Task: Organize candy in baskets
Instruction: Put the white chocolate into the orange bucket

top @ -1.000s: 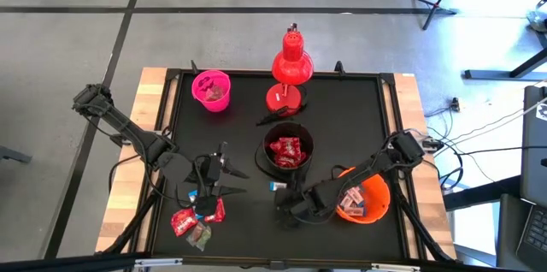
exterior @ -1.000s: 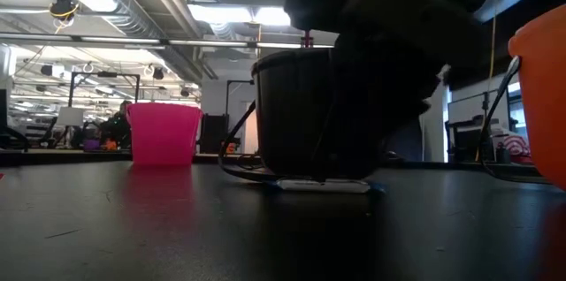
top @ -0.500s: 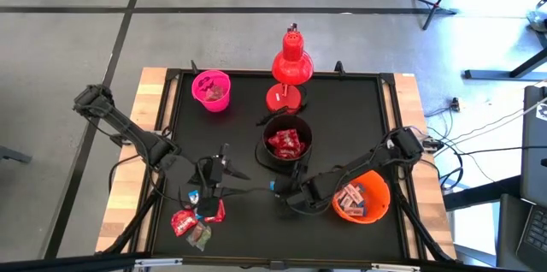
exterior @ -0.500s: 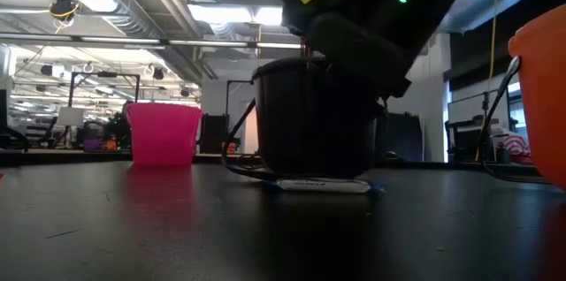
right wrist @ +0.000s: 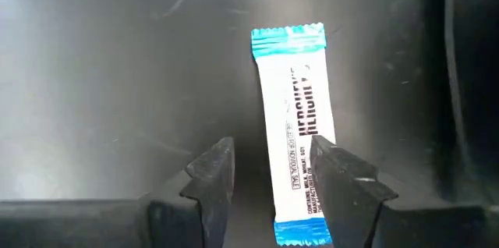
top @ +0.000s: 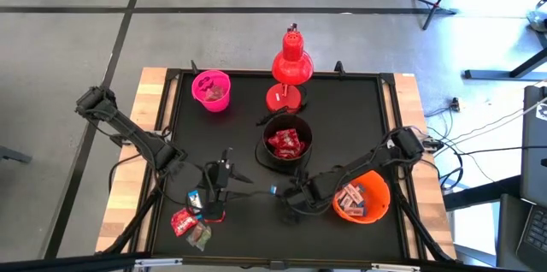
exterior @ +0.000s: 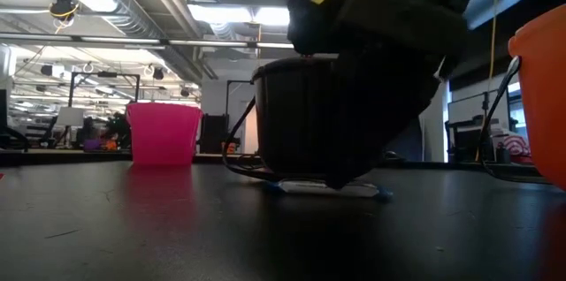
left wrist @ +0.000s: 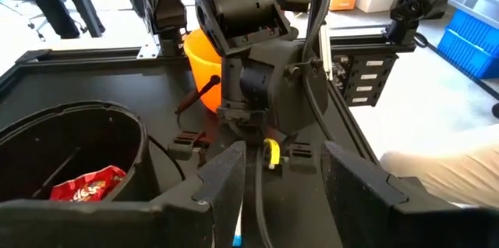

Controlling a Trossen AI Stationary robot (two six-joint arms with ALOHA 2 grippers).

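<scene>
Black tabletop [top: 342, 109] with wooden side rails, grey floor around it. Nearest my edge, I see a small heap of red and grey-green candy [top: 192, 224] at the front left. Left gripper [top: 208, 205] hangs just behind that heap with a white-and-blue piece [top: 194, 196] beside it — its wrist view shows the fingers [left wrist: 222, 182] spread, nothing between them, looking across at the right arm and the black basket.

Right gripper [top: 288, 192] is low over the mat near front centre, just left of the orange basket [top: 362, 196], which holds white-and-blue pieces. Fingers [right wrist: 214, 171] are apart and straddle one end of a white-and-blue bar [right wrist: 298, 129] lying flat on the mat — not pinching it that I can see. In the low view that bar [exterior: 327, 189] lies on the table in front of the black basket.

Mid-table: black basket [top: 287, 143] with red candy inside. Far side: pink basket [top: 211, 91] at back left, a few pieces in it, and red desk lamp [top: 291, 68] behind the black basket.
</scene>
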